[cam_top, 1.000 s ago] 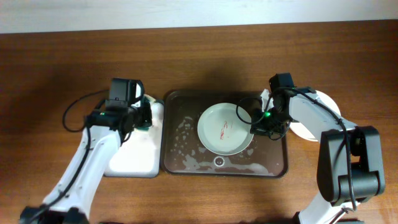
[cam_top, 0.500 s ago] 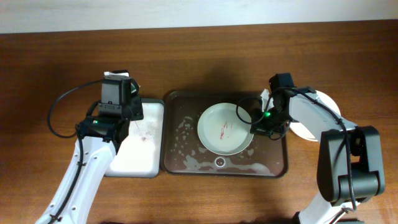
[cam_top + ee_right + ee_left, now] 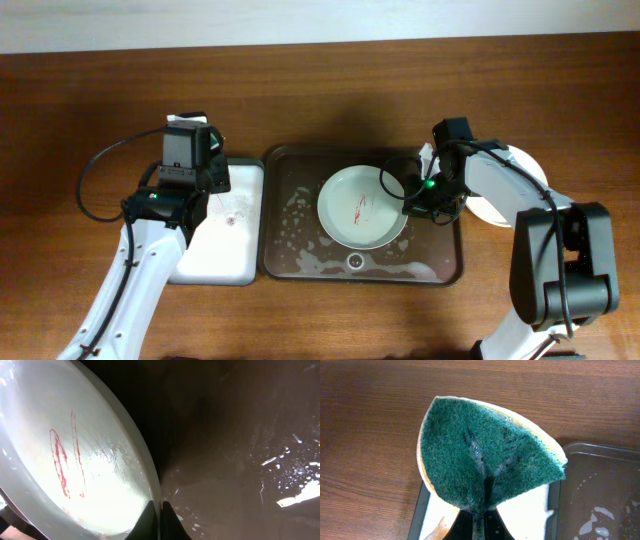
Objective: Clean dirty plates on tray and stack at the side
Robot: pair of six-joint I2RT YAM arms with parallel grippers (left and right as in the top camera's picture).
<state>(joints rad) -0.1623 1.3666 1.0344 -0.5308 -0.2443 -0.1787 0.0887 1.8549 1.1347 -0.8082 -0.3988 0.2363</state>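
The left gripper (image 3: 481, 516), clamped on a folded green scouring sponge (image 3: 485, 455) above the small white-lined tray (image 3: 225, 255), looks ready to scrub, while the right gripper (image 3: 158, 510) pinches the rim of the round white plate (image 3: 107, 492) (red scribbles (image 3: 62, 462) not yet wiped) in the foamy dark brown tray (image 3: 285, 235), so next the sponge must cross to those marks.

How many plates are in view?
2. One plate, red-marked, lies in the tray; a second plate sits right of it, partly under the right arm. More may be stacked there.
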